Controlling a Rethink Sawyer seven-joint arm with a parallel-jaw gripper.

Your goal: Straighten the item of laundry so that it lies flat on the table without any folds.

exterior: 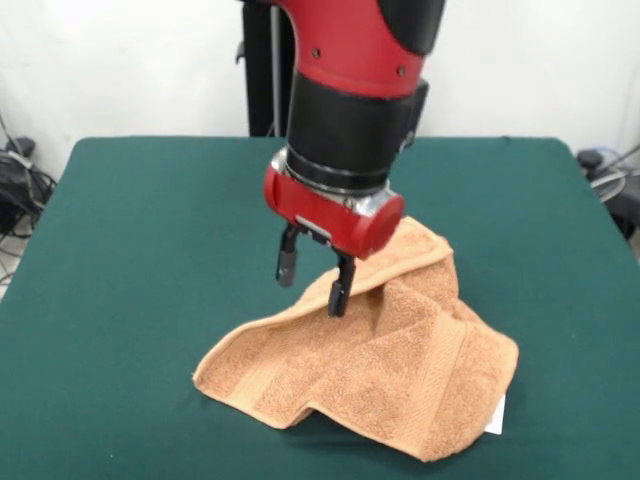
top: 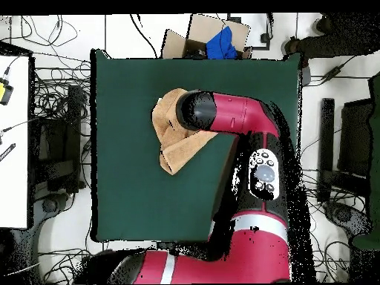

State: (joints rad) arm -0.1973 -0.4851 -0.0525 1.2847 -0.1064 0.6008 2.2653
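1. towel [exterior: 400, 360] sits crumpled at lower centre-right of the front view, on the table [exterior: 130, 260]; a white tag [exterior: 495, 415] peeks out at its lower right edge.
2. gripper [exterior: 313, 278] hangs well above the raised fold, fingers spread, pinching nothing; no contact with the cloth.
3. handling, judged: light, soft, limp terry; not fragile; it should drag and drape rather than slide stiffly.
4. best hold, judged: the free corner at lower left, or the lifted upper edge.
5. long axis runs from lower left to upper right in the front view; a border band crosses it.
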